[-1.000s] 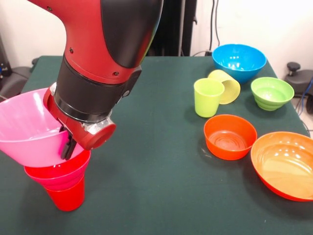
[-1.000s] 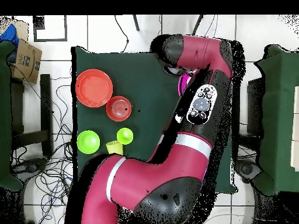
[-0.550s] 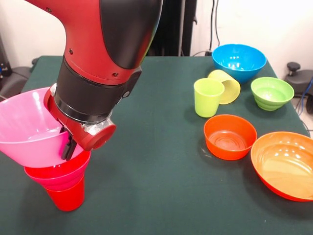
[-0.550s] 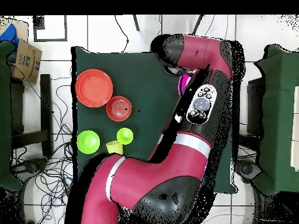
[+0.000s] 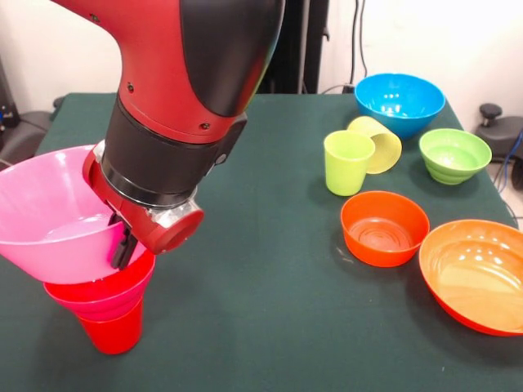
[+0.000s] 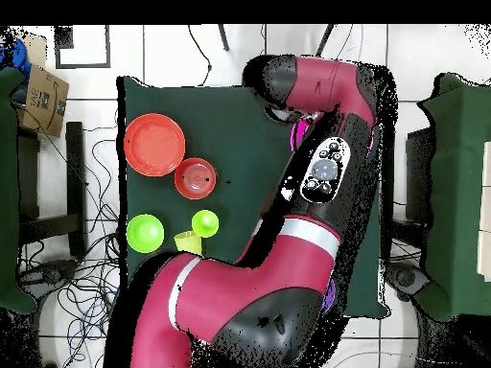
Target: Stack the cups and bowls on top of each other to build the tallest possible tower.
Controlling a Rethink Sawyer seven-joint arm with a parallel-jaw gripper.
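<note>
The gripper [image 5: 124,249], at the end of the red and black arm [image 5: 176,98], sits at the right rim of the large pink bowl [image 5: 53,216]; a dark finger lies against the bowl's outer wall, and the jaws appear clenched on that rim, though the inner finger is hidden. The pink bowl is tilted, its right side higher, and rests on the small magenta bowl [image 5: 102,294], which is seated on the red cup [image 5: 112,331] at the near left of the table [image 5: 261,245]. These three form the tower so far; judged from the tilt and the gripper's grasp, the pink bowl is not yet settled or let go.

Well apart, on the right side, stand six of the unstacked pieces: the lime green cup [image 5: 347,162] upright, the pale yellow cup [image 5: 377,143] lying on its side just beside it, the blue bowl [image 5: 400,102] at the back, the ribbed green bowl [image 5: 454,154], the small orange bowl [image 5: 384,228] and the large orange bowl [image 5: 474,273] nearest on the right. In the overhead view the arm [image 6: 316,182] covers the tower almost wholly. Roughly a third of the visible pieces are stacked; seven remain.
</note>
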